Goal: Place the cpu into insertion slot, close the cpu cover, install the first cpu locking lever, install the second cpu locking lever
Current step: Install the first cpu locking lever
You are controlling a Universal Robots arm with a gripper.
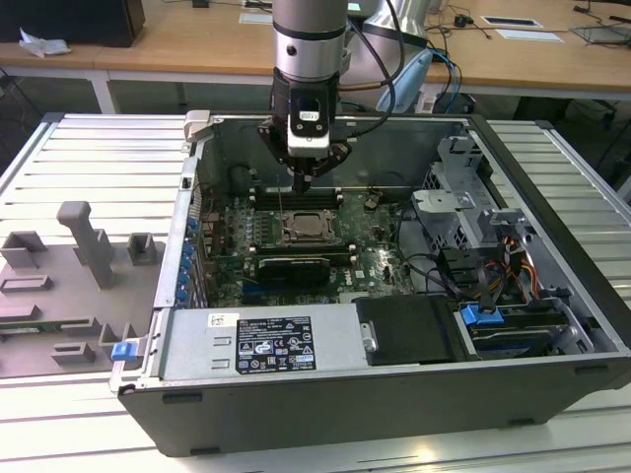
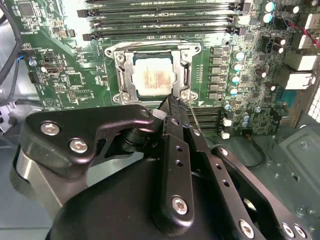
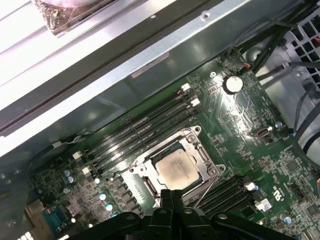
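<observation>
**Lighting and exposure**

Exterior view: bright, even room light. Computer case point(image 1: 325, 414) interior dimmer, far wall shaded.
First wrist view: ribbed table point(image 3: 30, 60) beyond the case wall washed out white.
Second wrist view: glare across memory slots point(image 2: 160, 15); cpu point(image 2: 152, 75) gleams pale; gripper point(image 2: 175, 102) body dark.

One cpu point(image 3: 177, 170), perhaps eight memory slots point(image 3: 145, 122)

1. cpu point(image 2: 156, 76) lies flat in insertion slot point(image 2: 186, 75), with cpu cover point(image 2: 129, 75) down around it.
2. gripper point(image 2: 173, 101) tip at the socket's corner, jaws pressed together.
3. Thin lever rod point(image 2: 194, 116) just beside tip.
4. Memory slots point(image 2: 160, 22) beyond socket on green board point(image 2: 75, 80).
</observation>
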